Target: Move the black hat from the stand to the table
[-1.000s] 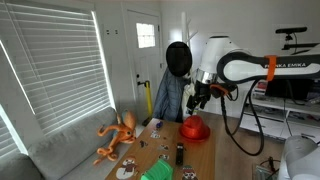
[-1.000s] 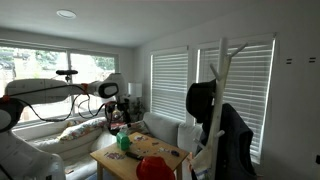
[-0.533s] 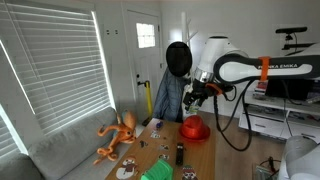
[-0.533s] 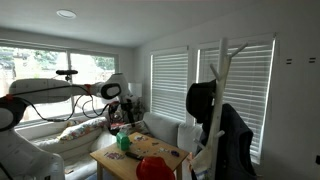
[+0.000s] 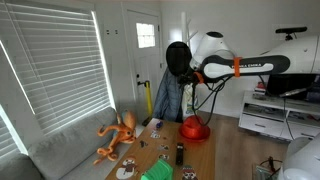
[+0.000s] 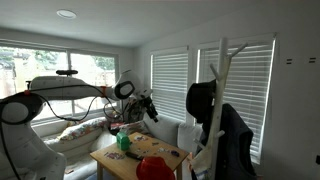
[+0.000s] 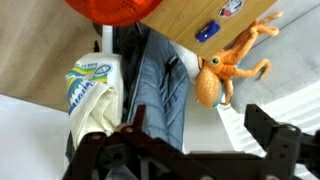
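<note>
At upper centre of both exterior views, the black hat (image 5: 177, 58) hangs on the white stand (image 6: 222, 72), above the blue quilted jacket (image 5: 167, 100) draped on the same stand. No part of the hat rests on the bench (image 5: 205, 160), which occupies the lower centre of the frame.

The hand (image 5: 189, 82) of the white arm (image 5: 250, 68) sits just right of the hat in an exterior view, near it but with no contact that can be seen. In an exterior view taken from another angle, the hand (image 6: 149, 107) lies left of the hat with a clear gap between them.

In the wrist view the two fingers (image 7: 268, 140) stand spread along the bottom of the frame with nothing between them, so the hand is released and empty. Beyond them appear the quilted jacket at centre, a red hat (image 7: 115, 8) on the wooden bench at the top edge, and an orange octopus toy (image 7: 225, 78) at right. The black hat cannot be picked out in this view.

Judged progress: approach only, with no part of the transfer done. The hat has yet to be gripped, lifted off the stand's prong, carried down, set on a bare part of the bench and let go. The red hat already takes up part of that surface.
</note>
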Controlling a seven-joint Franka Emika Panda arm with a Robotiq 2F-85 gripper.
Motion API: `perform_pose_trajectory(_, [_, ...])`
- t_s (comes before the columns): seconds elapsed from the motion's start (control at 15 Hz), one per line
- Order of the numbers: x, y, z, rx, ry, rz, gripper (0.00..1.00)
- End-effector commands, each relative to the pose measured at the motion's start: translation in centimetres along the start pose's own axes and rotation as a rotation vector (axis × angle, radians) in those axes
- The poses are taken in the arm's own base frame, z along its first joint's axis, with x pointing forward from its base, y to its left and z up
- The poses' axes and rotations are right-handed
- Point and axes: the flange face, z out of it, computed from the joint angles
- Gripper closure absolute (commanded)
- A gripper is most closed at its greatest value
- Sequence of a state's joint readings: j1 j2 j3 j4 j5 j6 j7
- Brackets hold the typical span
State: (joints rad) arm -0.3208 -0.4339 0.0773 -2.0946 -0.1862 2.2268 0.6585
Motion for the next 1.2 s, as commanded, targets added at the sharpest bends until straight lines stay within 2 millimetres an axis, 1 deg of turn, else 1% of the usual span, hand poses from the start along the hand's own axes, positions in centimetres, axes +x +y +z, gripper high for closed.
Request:
perform_pose_trajectory(0.0, [4.0, 0.8, 0.3, -0.061, 0.146, 0.111, 0.0])
perform_pose_trajectory(0.13, [5.6, 1.4, 0.6, -0.079, 0.229, 0.17, 0.0])
perform_pose_trajectory(0.2, [4.0, 1.4, 0.4, -0.066, 0.159, 0.112, 0.0])
perform_pose_trajectory(0.33, [4.9, 1.7, 0.8, -0.076, 0.196, 0.144, 0.0])
perform_pose_trajectory(0.6, [5.2, 1.6, 0.8, -0.076, 0.203, 0.151, 0.0])
perform_pose_trajectory(0.73, [5.8, 1.7, 1.2, -0.119, 0.357, 0.141, 0.0])
perform_pose_trajectory(0.87, [7.0, 2.1, 1.5, -0.14, 0.458, 0.128, 0.0])
perform_pose_trajectory(1.13, [8.2, 2.8, 2.5, -0.21, 0.651, 0.164, 0.0])
